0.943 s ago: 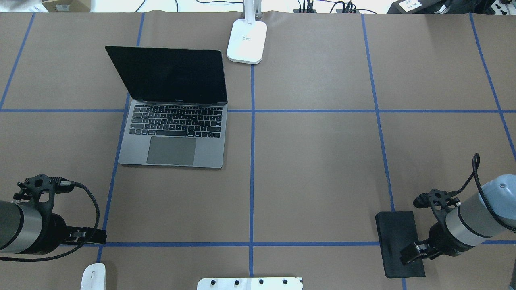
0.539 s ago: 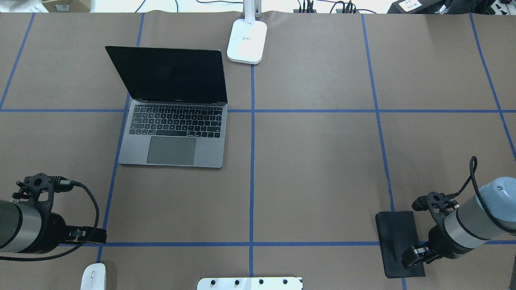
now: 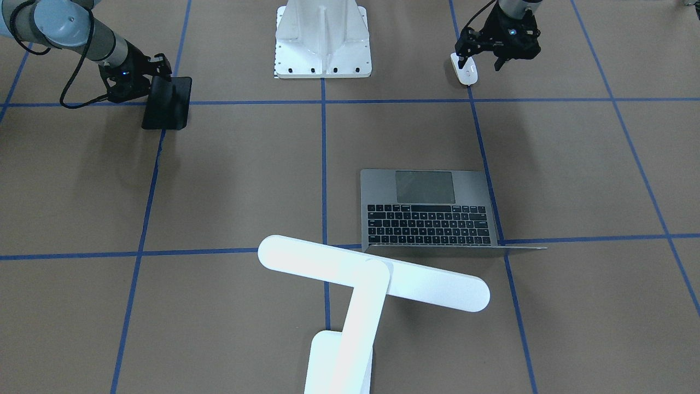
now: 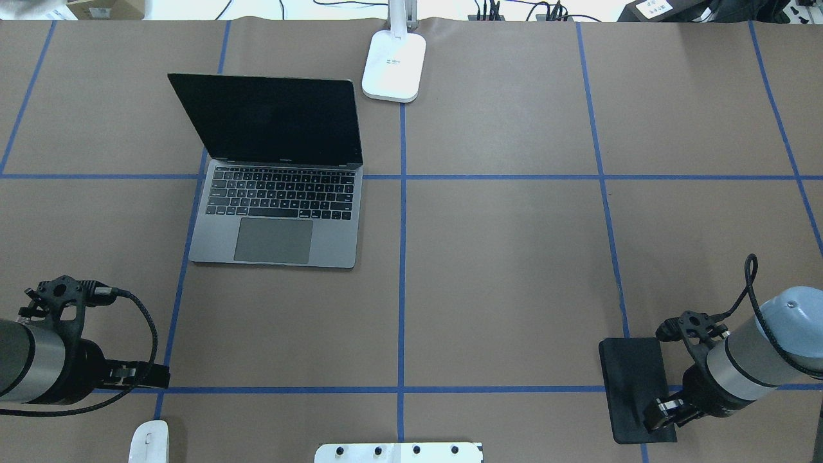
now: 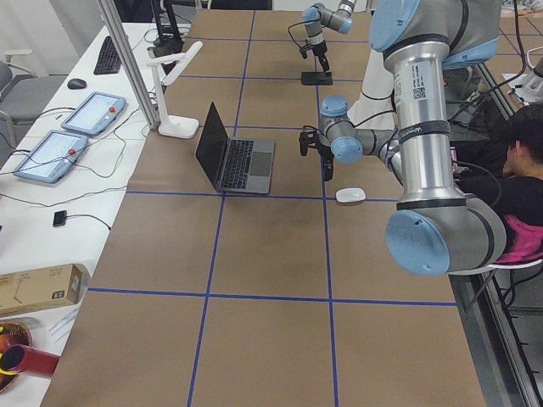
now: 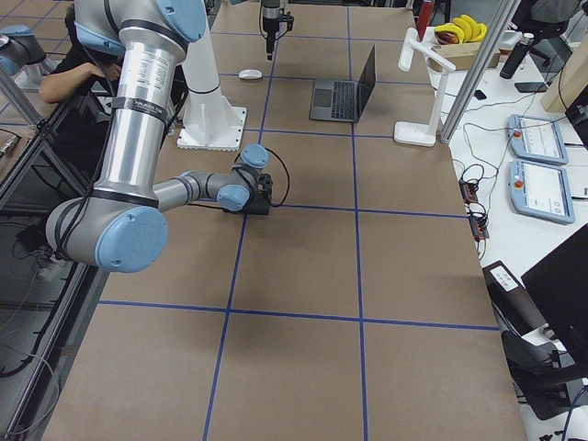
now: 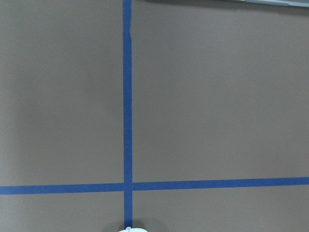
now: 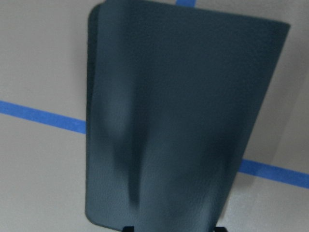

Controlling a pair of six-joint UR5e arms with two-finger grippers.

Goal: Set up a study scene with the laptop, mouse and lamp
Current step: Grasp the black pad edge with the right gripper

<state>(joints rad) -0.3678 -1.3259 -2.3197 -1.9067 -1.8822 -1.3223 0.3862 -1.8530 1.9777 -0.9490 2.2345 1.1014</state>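
Our right fingers are closing on the black pad at the desk's four o'clock; left fingers hang spread near the mouse at seven (laptop at ten, lamp at twelve). Next, we judge: carry the pad beside the laptop.

Even, bright overhead light, soft shadows — the lamp blows out white, the black pad blurs close-up.

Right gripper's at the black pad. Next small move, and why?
Probably close the right gripper on the near edge of the black pad before lifting: it sits there, the pad looks buckled in the wrist view, but whether the jaws are shut is unclear.
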